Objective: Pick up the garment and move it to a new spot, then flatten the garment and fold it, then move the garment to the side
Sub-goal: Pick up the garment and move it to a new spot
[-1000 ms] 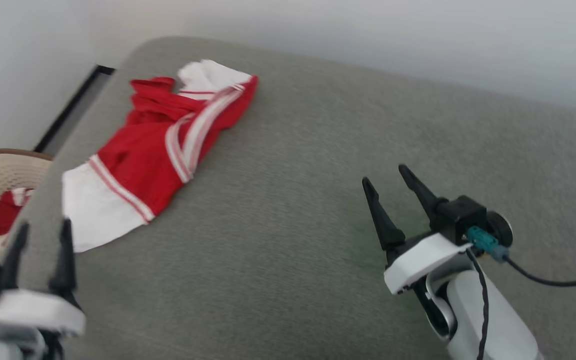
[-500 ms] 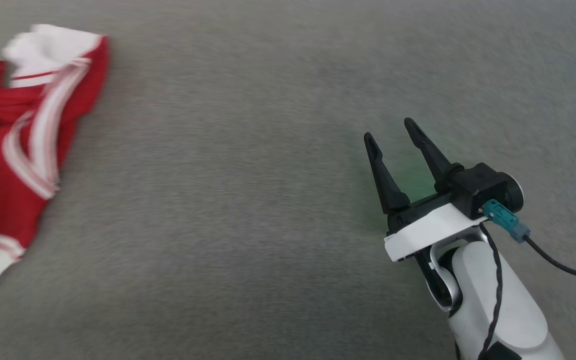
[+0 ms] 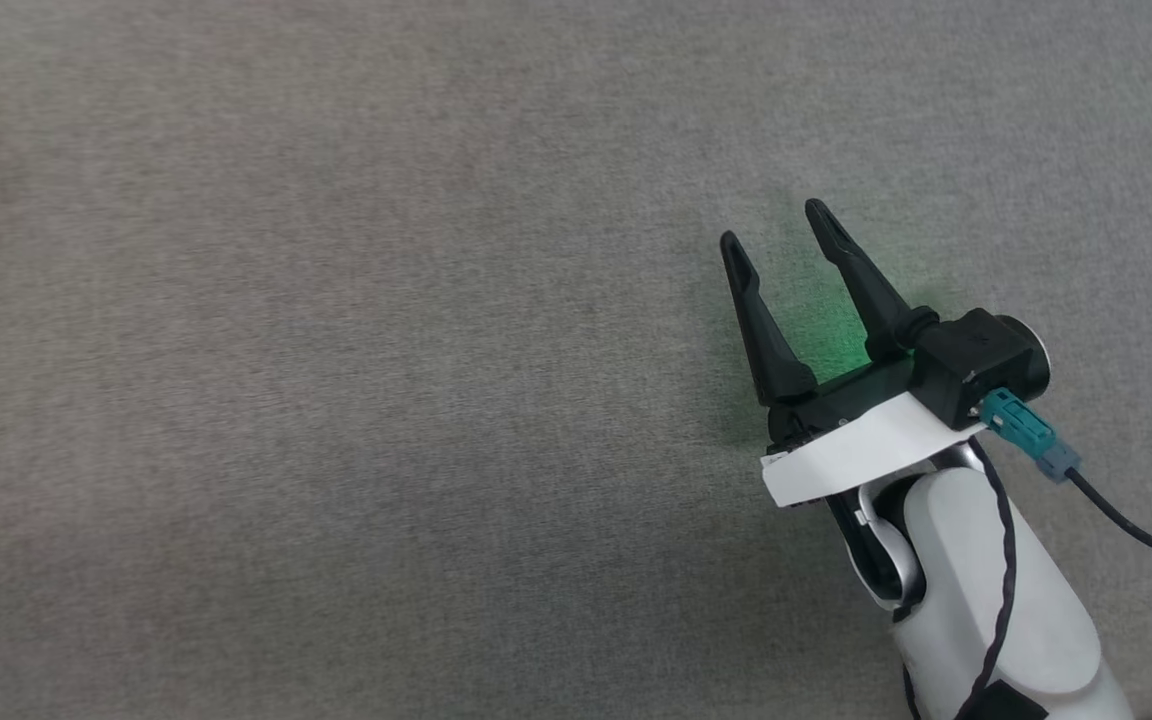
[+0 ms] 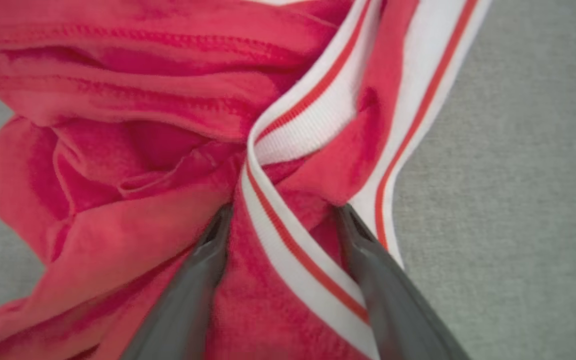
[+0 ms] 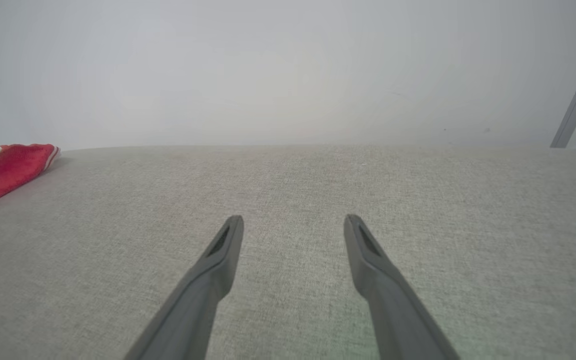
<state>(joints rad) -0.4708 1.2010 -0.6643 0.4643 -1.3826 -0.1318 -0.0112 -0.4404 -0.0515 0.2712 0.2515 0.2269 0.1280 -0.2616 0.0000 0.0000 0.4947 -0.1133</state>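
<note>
Lying bunched on the grey cushion [image 5: 288, 200], garment [image 4: 133, 150] sits directly under the spread-fingered, ungripping left gripper [image 4: 282, 212]; right gripper [image 3: 776, 225], likewise agape, well apart.

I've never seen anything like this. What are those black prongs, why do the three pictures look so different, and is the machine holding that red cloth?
The black prongs are the fingers of a robot's two grippers, its "hands". One picture comes from a camera on its head, looking down at a grey padded surface and the right gripper, open and empty. The other two come from cameras on each wrist, looking along that hand's fingers. The right wrist picture shows open fingers over the grey surface, with the garment lying far off to one side. The left wrist picture is close up: the left gripper stands open with its tips right at the crumpled red garment and a striped trim band between them. Nothing is gripped yet.
</note>
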